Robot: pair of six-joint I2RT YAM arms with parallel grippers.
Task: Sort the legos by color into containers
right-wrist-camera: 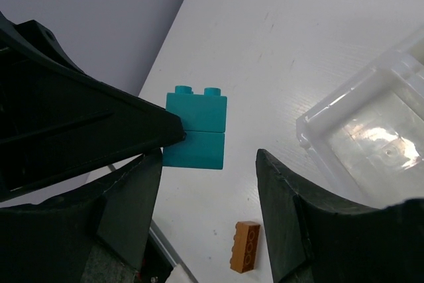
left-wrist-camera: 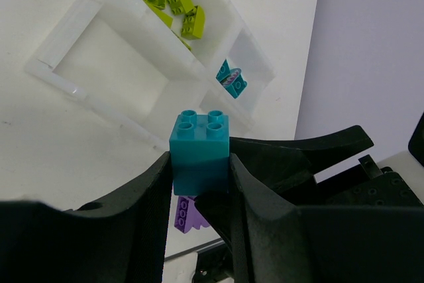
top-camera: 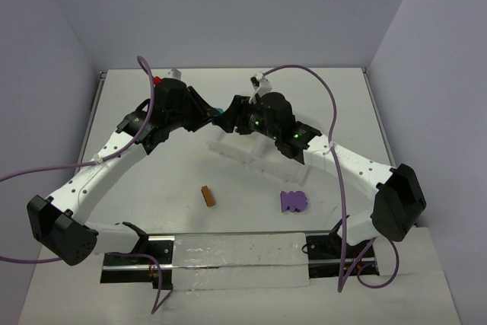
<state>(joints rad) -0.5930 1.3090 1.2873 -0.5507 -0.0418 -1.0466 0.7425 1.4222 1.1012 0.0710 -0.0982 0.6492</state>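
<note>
Tray [left-wrist-camera: 69,31] compartments matter most: teal bricks [left-wrist-camera: 232,79] lie at one o'clock from the teal stack [left-wrist-camera: 199,144], which the left gripper [left-wrist-camera: 199,164] pinches firmly, jaws near shut, above the table [left-wrist-camera: 40,130]. Carry it squarely over that cell before release. The right gripper [right-wrist-camera: 209,157] hangs half open, empty, flanking the stack. Overhead, the grippers mask most of the tray; a purple brick [left-wrist-camera: 185,215] lies in plain sight away from the stack.
</note>
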